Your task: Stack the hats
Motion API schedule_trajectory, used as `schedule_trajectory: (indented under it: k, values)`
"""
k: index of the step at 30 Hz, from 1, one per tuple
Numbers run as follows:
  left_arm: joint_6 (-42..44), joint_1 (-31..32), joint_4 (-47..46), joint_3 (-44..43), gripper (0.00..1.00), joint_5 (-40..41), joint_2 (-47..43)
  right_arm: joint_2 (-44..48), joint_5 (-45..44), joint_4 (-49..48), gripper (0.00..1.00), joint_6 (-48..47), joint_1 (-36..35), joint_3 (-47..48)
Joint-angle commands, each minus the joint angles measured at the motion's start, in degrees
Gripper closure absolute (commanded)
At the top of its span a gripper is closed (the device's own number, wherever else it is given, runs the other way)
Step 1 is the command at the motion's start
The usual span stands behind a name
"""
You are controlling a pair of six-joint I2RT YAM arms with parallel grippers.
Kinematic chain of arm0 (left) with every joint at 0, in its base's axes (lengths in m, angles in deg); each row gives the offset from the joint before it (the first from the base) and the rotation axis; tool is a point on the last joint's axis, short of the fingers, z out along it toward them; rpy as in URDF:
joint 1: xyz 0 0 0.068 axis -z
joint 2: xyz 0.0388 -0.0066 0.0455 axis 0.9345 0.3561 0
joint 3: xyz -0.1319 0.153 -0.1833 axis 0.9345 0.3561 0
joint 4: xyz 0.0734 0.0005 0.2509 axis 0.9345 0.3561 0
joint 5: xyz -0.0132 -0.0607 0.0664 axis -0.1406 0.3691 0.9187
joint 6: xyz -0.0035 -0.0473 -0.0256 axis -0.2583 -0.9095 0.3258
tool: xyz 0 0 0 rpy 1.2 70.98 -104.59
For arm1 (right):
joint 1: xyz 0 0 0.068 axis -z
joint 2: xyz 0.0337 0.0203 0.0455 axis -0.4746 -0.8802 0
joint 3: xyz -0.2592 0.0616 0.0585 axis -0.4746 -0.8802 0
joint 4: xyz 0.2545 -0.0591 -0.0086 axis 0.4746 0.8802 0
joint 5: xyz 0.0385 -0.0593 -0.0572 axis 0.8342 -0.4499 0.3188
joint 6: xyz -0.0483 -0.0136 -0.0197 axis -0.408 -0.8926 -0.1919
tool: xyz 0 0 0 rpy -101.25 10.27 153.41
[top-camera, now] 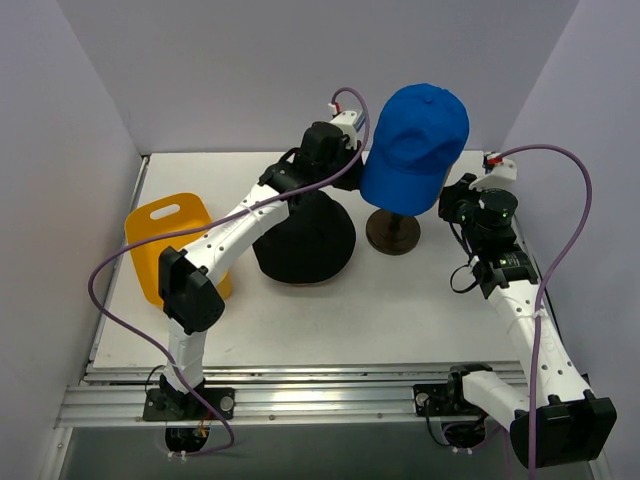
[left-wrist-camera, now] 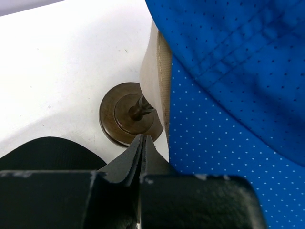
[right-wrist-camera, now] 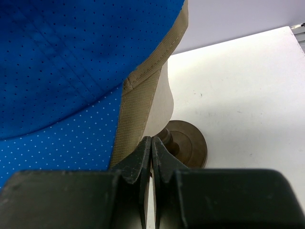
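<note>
Top external: left gripper [left-wrist-camera: 143, 138] and right gripper [right-wrist-camera: 151, 140], clenched empty, flank the soft, featherweight blue baseball cap [top-camera: 415, 140]; I'd pinch its stiffer brim at six o'clock.

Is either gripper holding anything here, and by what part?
Nothing. The left gripper and right gripper are both shut empty beside the blue cap.

Probably a robotics lab: plain grey walls [top-camera: 250, 70] enclose a white table [top-camera: 380, 300] edged by an aluminium rail [top-camera: 330, 400].
</note>
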Motion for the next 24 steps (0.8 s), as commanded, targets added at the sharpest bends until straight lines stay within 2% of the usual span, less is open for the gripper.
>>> schedule_trajectory:
  k: [1,8,15,24]
  values:
    - [0.88,-0.97,0.18,-4.45,0.98,0.30,-2.55,1.05,0.79,-1.55,1.00,-1.05,-0.81,2.29]
    - [0.88,-0.01,1.77,-8.15,0.98,0.03,-1.14,0.69,1.15,-1.11,1.00,-0.96,-0.90,3.26]
    - [2.20,3.50,1.68,-5.70,0.98,2.94,-1.49,-0.10,2.20,-1.99,1.00,-0.09,-0.90,3.26]
    - [2.11,3.33,4.22,-3.93,0.98,9.61,-2.72,0.43,0.80,-1.03,1.00,-0.79,-0.82,2.99]
